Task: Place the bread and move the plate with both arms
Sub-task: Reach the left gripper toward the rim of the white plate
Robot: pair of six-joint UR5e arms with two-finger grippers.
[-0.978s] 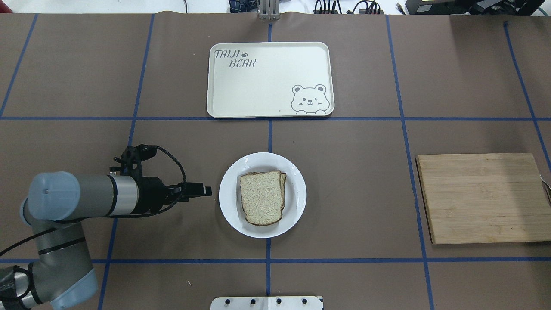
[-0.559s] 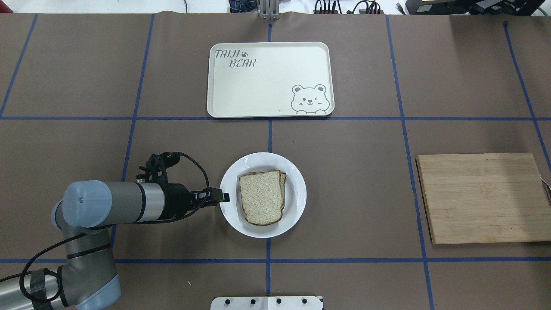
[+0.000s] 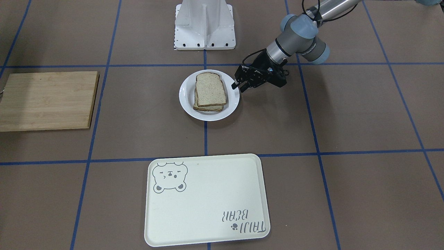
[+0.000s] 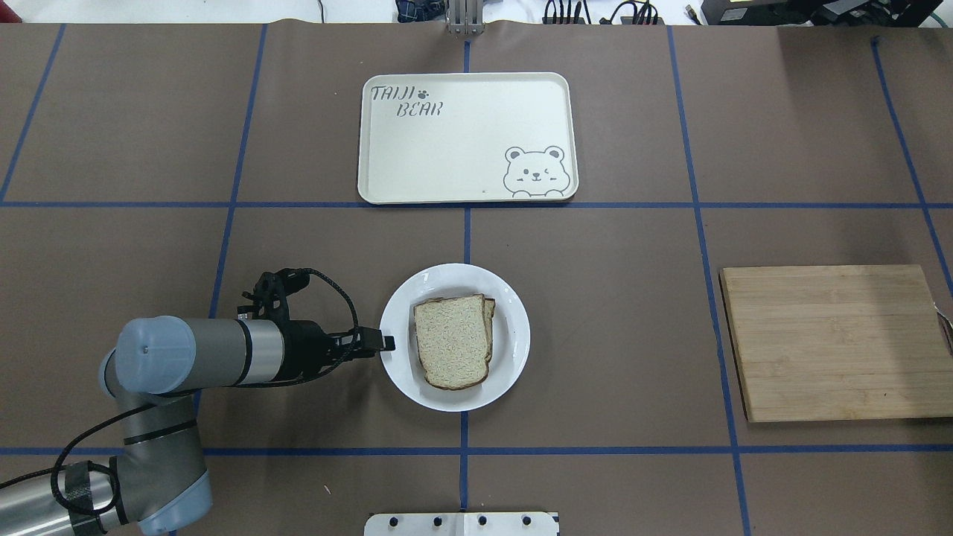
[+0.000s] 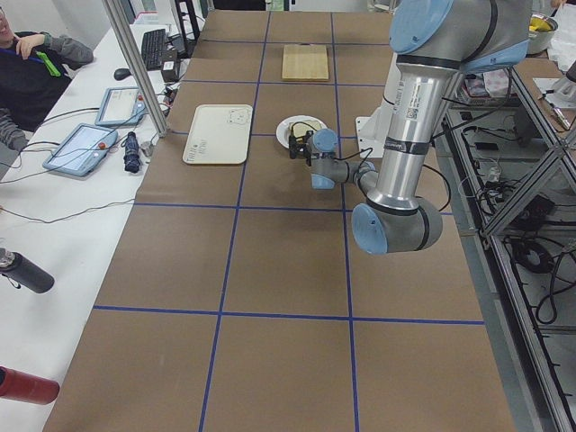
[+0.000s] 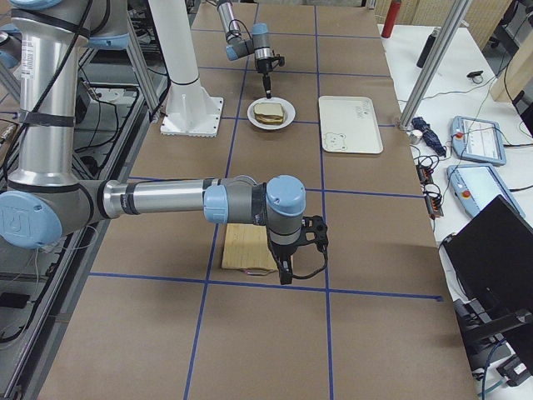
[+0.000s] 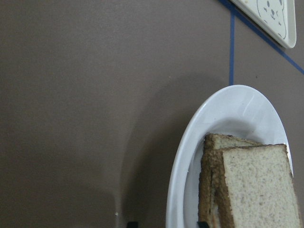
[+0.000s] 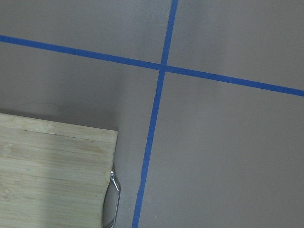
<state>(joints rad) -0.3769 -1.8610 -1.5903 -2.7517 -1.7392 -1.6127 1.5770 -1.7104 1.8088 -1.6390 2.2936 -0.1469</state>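
A plain tan slice of bread point(image 4: 453, 350) lies on top of a second slice on the round white plate point(image 4: 514, 357) at the table's middle. Both also show in the front view, the bread point(image 3: 210, 89) on the plate point(image 3: 184, 95). My left gripper point(image 4: 387, 342) lies low and tilted downward at the plate's left rim. In the left wrist view its two black tips stand apart on either side of the rim point(image 7: 178, 161), beside the bread point(image 7: 259, 190). It is half shut. My right gripper point(image 6: 284, 273) shows only in the exterior right view, so I cannot tell its state.
A cream tray point(image 4: 447, 149) with a bear drawing lies beyond the plate. A wooden cutting board point(image 4: 834, 342) lies at the right; the right wrist view shows its corner point(image 8: 47, 175). Operators and tablets are along the far table edge point(image 5: 85, 144).
My left arm has moved right, bringing its gripper from clear of the plate to the plate's left rim. In the last half second it has hardly moved. Plate and bread have not shifted.
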